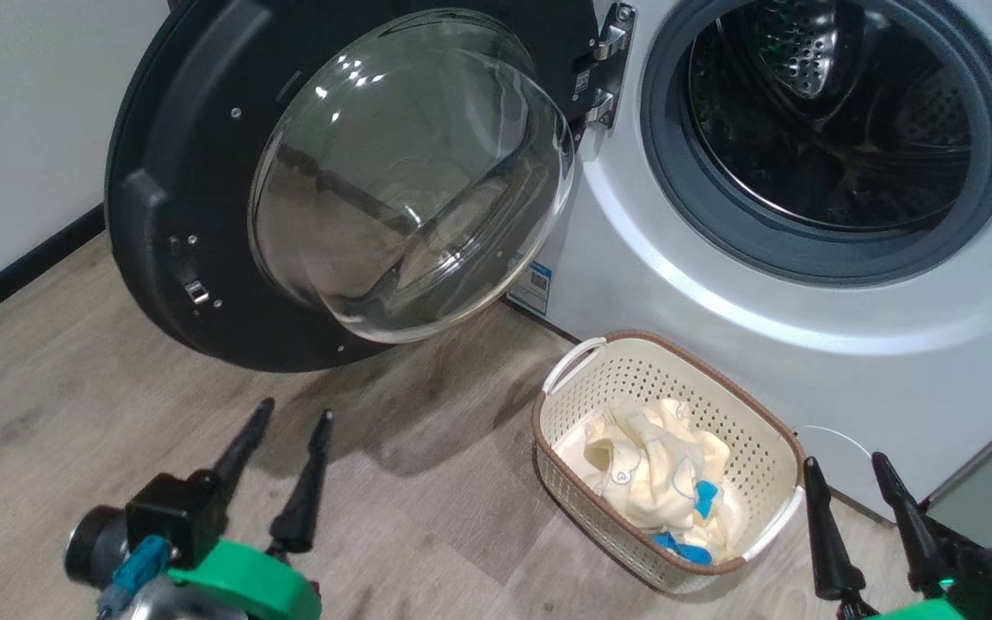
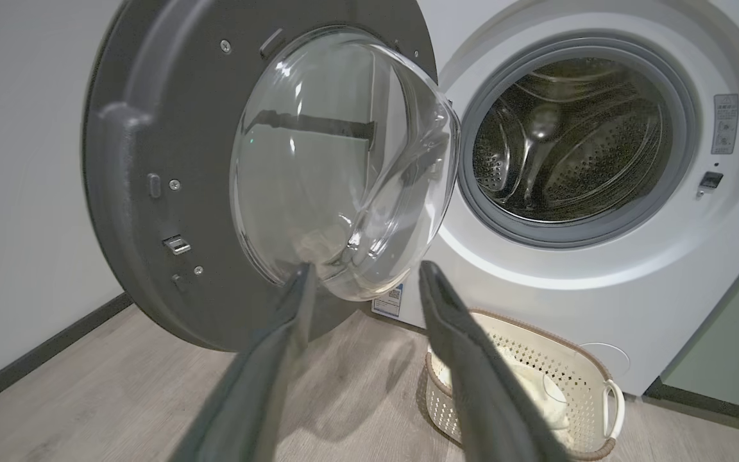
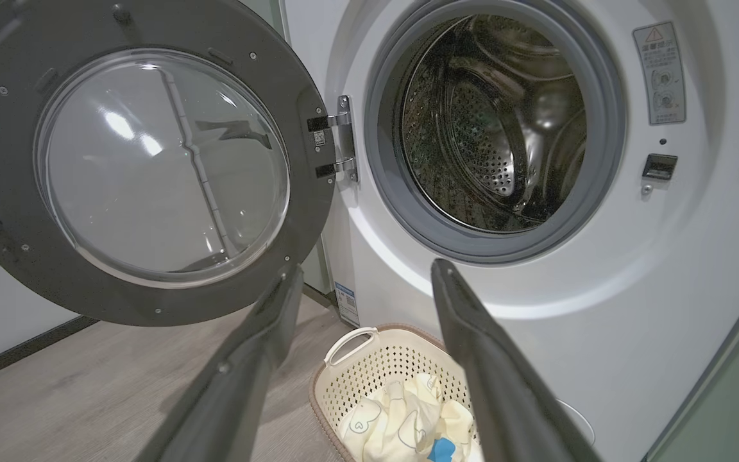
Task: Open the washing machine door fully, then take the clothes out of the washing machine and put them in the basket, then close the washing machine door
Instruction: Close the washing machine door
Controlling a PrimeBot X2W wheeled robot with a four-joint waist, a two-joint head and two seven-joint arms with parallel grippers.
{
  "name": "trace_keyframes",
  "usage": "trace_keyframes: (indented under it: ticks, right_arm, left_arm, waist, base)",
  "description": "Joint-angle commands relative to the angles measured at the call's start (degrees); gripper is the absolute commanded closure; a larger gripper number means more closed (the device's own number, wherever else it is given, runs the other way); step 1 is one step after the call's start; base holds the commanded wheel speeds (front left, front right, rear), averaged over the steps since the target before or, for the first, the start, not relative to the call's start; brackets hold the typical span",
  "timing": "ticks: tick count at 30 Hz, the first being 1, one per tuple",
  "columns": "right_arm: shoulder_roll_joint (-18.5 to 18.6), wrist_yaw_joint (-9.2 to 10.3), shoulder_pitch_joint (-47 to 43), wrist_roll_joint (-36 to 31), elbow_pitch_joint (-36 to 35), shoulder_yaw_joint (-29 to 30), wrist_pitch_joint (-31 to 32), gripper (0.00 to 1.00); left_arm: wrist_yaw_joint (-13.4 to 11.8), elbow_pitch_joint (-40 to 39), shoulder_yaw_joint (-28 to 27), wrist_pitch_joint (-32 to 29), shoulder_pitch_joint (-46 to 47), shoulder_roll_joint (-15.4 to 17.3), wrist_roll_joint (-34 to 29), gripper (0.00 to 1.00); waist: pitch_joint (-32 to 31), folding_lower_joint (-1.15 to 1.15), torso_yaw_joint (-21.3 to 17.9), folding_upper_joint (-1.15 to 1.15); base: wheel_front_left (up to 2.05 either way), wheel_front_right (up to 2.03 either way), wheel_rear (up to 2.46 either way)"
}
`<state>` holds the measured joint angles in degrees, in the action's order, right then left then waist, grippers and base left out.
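1. The washing machine door (image 1: 177, 172) stands wide open, left of the washing machine (image 1: 634, 258).
2. The clothes (image 1: 660, 474) lie in the basket (image 1: 625, 370), on the floor (image 1: 74, 387) near the machine.
3. The left gripper (image 1: 296, 409) and right gripper (image 1: 844, 461) hover with fingers apart, gripping nothing.

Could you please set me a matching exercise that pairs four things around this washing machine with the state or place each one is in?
Things:
1. washing machine door
2. washing machine
3. clothes
4. left claw

States or places:
A. lying in the basket
B. open, gripping nothing
C. swung wide open
D. no fabric visible in its drum

Pairs: 1-C, 2-D, 3-A, 4-B.
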<state>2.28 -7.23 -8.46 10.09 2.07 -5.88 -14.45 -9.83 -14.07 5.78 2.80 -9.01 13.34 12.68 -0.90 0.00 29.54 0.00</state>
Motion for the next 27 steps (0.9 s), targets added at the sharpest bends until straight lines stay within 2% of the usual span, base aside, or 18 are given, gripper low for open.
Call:
trace_keyframes:
  ticks: [1,2,16,20,24,27]
  right_arm:
    - [0.7,-0.25,2.7,0.3,-1.7,-1.0,-0.5,0.00]
    - [0.7,-0.25,2.7,0.3,-1.7,-1.0,-0.5,0.00]
    - [0.7,-0.25,2.7,0.3,-2.0,-0.8,-0.5,0.00]
    - [0.7,-0.25,2.8,0.3,-2.0,-0.9,-0.5,0.00]
    - [0.7,-0.25,2.7,0.2,-2.1,-0.8,-0.5,0.00]
    - [0.7,-0.25,2.8,0.2,-2.1,-0.9,-0.5,0.00]
  left_arm:
    - [0.0,-2.1,-1.8,0.3,2.4,0.7,0.9,0.74]
    - [0.3,-2.1,-1.6,0.2,2.4,0.7,1.1,1.00]
    - [2.3,-3.2,-1.1,1.6,2.6,0.9,4.0,1.00]
    - [5.7,-5.9,-2.7,4.5,3.0,-3.7,15.2,1.00]
    - [10.0,-9.5,-6.8,5.5,4.1,-7.7,32.6,1.00]
    - [11.9,-12.1,-10.7,4.9,5.4,-8.8,45.6,1.00]
  waist:
    - [0.0,0.00,0.0,0.00]
    - [0.0,0.00,0.0,0.00]
    - [0.2,0.00,0.2,0.00]
    - [0.3,0.00,0.3,0.00]
    - [0.3,0.00,0.4,0.00]
    - [0.2,0.00,0.4,0.00]
  base:
    - [0.00,0.00,0.00]
    - [0.00,0.00,0.00]
    - [0.00,0.00,0.00]
    - [0.00,0.00,0.00]
    - [0.00,0.00,0.00]
    - [0.00,0.00,0.00]
